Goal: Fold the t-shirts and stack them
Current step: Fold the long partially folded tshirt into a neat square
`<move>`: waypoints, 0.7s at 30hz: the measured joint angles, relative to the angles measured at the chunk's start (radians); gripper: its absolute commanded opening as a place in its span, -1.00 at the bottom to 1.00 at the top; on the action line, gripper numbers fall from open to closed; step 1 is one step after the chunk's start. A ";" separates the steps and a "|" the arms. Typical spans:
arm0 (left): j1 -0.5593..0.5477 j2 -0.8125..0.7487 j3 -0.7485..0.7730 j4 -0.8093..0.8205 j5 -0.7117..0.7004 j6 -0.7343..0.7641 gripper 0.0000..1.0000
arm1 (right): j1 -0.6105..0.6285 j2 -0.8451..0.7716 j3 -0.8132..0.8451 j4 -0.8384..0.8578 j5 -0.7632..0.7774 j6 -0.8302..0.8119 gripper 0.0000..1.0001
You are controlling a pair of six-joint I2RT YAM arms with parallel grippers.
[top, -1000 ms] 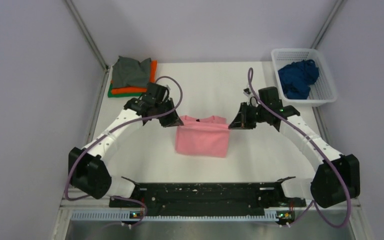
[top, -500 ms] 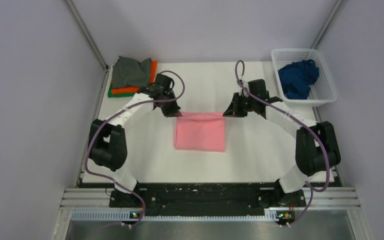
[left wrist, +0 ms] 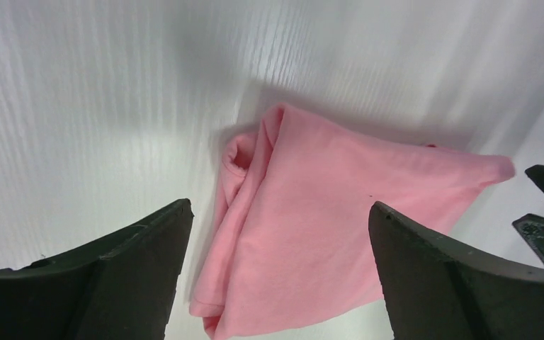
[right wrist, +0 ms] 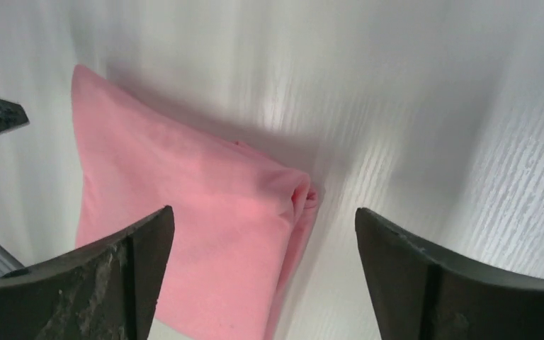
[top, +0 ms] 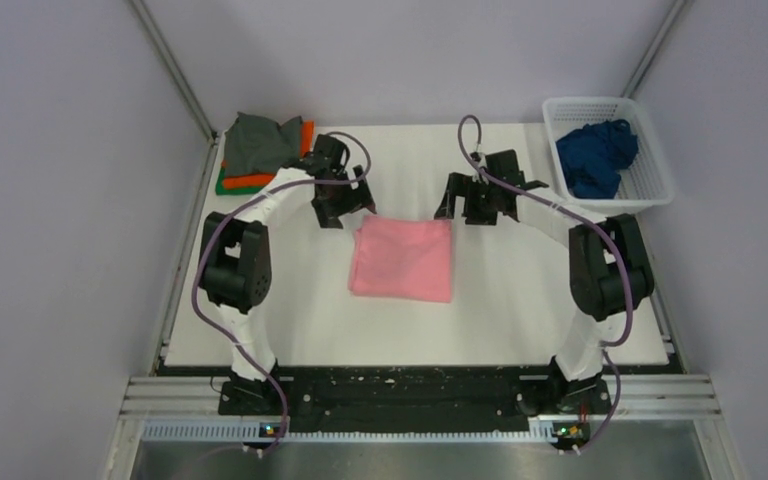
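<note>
A light pink t-shirt [top: 401, 261] lies folded into a rectangle in the middle of the white table [top: 520, 300]. My left gripper [top: 344, 208] hovers open just behind its far left corner. My right gripper [top: 463, 207] hovers open behind its far right corner. In the left wrist view the pink t-shirt [left wrist: 326, 234] lies below the left gripper [left wrist: 280, 207], whose jaws stand wide apart and hold nothing. The right wrist view shows the pink t-shirt [right wrist: 184, 212] under the equally wide right gripper [right wrist: 263, 212]. A dark blue t-shirt [top: 595, 155] lies crumpled in the basket.
A stack of folded tees [top: 265, 150], grey over orange over green, sits at the table's back left corner. The white lattice basket [top: 660, 190] stands at the back right. Grey walls close in both sides, and the arm bases line the near edge.
Both grippers carried the pink t-shirt's edge toward the back, laid it flat, then opened and let go. The arms' elbows swung up and inward.
</note>
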 measured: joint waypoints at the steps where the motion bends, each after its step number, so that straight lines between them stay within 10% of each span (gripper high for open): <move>1: 0.010 0.002 0.026 -0.007 0.001 0.010 0.97 | -0.002 0.006 0.019 -0.006 0.008 -0.008 0.97; 21: -0.016 -0.102 -0.280 0.105 0.163 0.164 0.98 | -0.002 -0.476 -0.394 -0.042 0.030 0.009 0.97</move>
